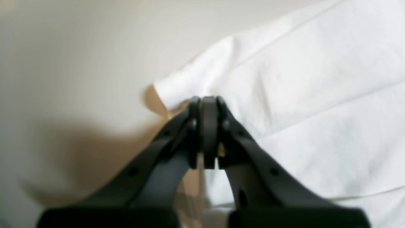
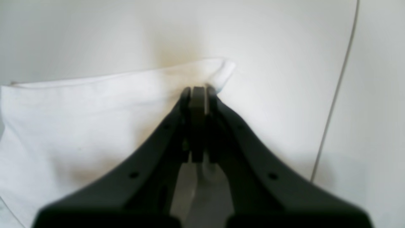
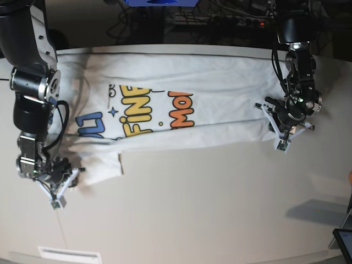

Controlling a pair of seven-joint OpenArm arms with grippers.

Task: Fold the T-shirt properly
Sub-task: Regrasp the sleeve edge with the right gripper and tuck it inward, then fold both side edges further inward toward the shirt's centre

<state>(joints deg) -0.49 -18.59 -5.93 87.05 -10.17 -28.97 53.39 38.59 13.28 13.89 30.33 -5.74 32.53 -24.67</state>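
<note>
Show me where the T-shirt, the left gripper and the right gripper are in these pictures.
T-shirt (image 3: 220, 82): base view, plain white cloth above the print.
left gripper (image 1: 208, 101): left wrist view, tips shut on the shirt's corner.
right gripper (image 2: 198, 90): right wrist view, tips shut on the shirt's edge.

A robotics lab: two black arms (image 3: 30, 82) work over a plain pale table (image 3: 209, 198), a tangle of cables (image 3: 220, 22) and dark gear runs behind its far edge, and a screen corner (image 3: 344, 242) shows at the near right corner
</note>
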